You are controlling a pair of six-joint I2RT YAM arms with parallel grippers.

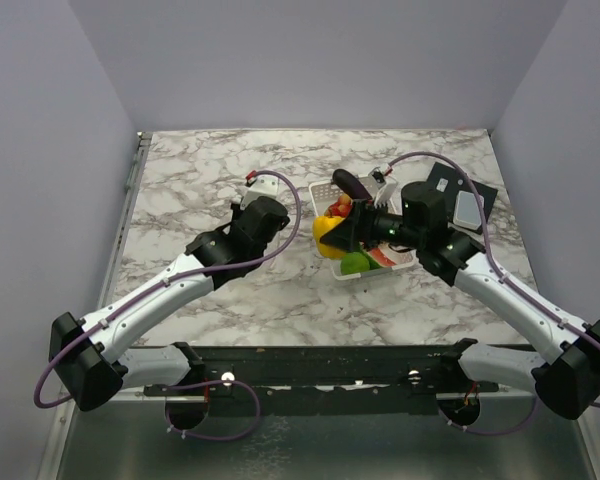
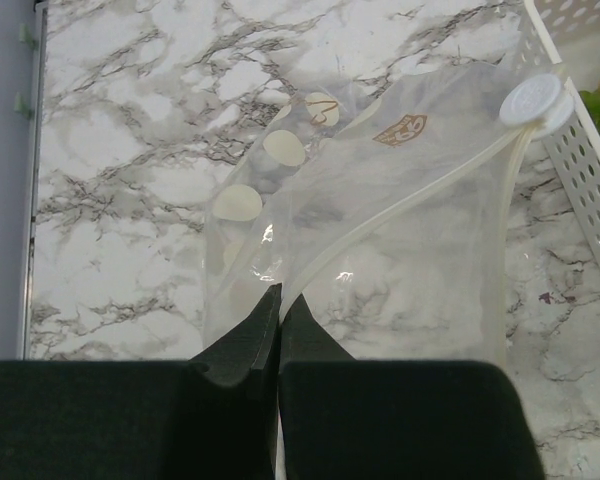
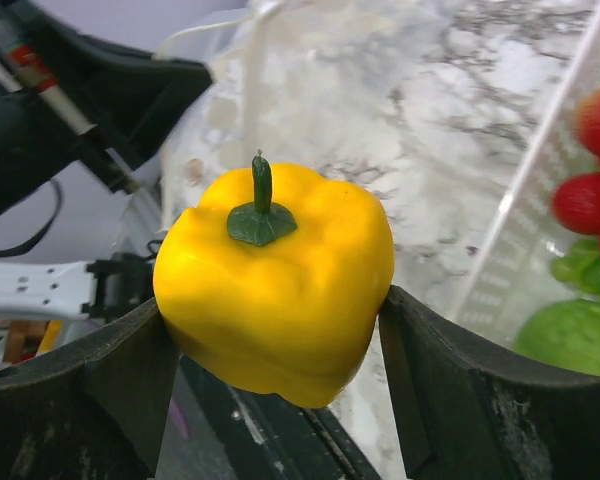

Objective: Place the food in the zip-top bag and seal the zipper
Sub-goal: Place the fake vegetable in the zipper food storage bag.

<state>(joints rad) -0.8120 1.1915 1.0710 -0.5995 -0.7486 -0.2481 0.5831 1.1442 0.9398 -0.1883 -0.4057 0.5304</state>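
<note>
My right gripper (image 1: 336, 240) is shut on a yellow toy pepper (image 3: 280, 280) with a green stem and holds it in the air at the left edge of the white basket (image 1: 375, 275). The pepper shows in the top view (image 1: 326, 233) too. My left gripper (image 2: 279, 300) is shut on the near edge of the clear zip-top bag (image 2: 400, 220), which hangs above the marble with its white zipper strip (image 2: 420, 195) running diagonally to a round white cap (image 2: 535, 100). In the top view the left gripper (image 1: 263, 207) is left of the basket. Red fruit (image 3: 590, 200) and green pieces (image 3: 575, 335) lie in the basket.
The perforated white basket wall (image 2: 580, 170) stands just right of the bag. A dark eggplant (image 1: 352, 184) lies at the basket's far end. A black flat object (image 1: 460, 195) lies at the back right. The left arm (image 3: 100, 100) is left of the pepper.
</note>
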